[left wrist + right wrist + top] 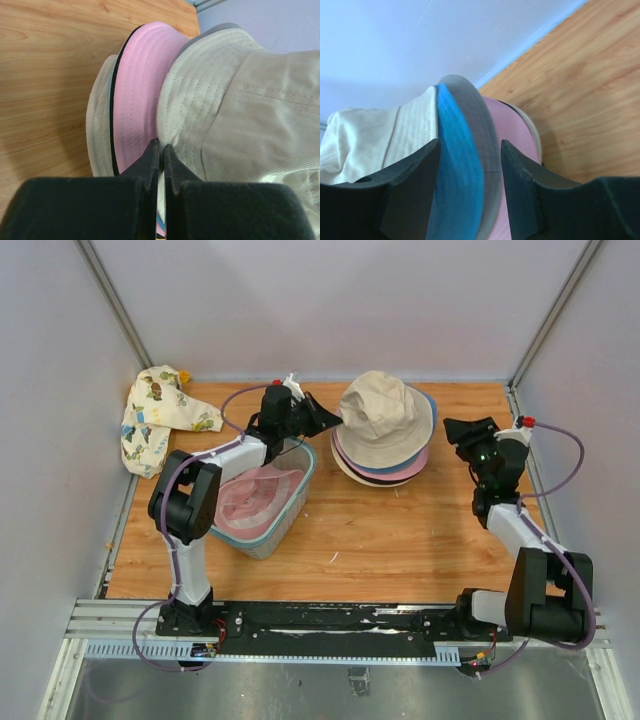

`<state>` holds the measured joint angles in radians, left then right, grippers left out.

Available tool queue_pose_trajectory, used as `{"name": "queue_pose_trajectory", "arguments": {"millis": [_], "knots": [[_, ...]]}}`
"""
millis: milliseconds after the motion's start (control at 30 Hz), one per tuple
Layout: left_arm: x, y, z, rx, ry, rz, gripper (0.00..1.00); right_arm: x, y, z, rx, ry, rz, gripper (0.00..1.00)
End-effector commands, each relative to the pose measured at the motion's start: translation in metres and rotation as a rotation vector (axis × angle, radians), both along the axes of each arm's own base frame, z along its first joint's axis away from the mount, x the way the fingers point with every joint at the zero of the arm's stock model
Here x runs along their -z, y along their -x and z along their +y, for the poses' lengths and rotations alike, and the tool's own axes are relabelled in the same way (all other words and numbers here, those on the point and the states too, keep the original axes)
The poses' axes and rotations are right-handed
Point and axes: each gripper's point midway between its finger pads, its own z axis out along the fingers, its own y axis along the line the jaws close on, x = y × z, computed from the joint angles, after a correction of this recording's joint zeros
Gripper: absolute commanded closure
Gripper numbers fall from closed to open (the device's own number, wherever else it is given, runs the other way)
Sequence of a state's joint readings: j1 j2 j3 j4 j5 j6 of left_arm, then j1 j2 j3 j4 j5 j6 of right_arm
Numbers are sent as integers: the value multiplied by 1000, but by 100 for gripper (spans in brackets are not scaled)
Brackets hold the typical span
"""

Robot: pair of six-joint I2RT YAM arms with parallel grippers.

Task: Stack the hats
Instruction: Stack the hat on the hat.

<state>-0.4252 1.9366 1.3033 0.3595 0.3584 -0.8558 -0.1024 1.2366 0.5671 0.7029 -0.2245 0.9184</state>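
Observation:
A stack of hats stands at the back middle of the table. A beige hat is on top, over teal, grey, pink and cream brims. My left gripper is at the stack's left edge, its jaws pinched on the beige hat's brim, beside the pink brim and the cream brim. My right gripper is open at the stack's right edge. The teal brim and grey brim lie just ahead of its fingers. Another pink hat lies in the basket.
The blue-grey mesh basket sits left of centre under my left arm. A cream cloth with cartoon prints lies bunched in the back left corner. Walls close the table on three sides.

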Motion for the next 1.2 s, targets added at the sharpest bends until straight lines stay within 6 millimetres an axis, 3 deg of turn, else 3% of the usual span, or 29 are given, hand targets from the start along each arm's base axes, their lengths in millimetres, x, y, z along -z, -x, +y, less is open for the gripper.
{"name": "queue_pose_trajectory", "arguments": {"millis": [0,567,1167], "knots": [[-12,-4,12,-30,-43,-45,99,-25,-13,16,-108,-98,-83,47],[-22,-4,8,-13,-54,-72,99,-50,-18,46,-282,-178,-156,48],[-35,-1,2,0,-38,-100,99,-36,-34,76,-398,-231,-119,54]]}}
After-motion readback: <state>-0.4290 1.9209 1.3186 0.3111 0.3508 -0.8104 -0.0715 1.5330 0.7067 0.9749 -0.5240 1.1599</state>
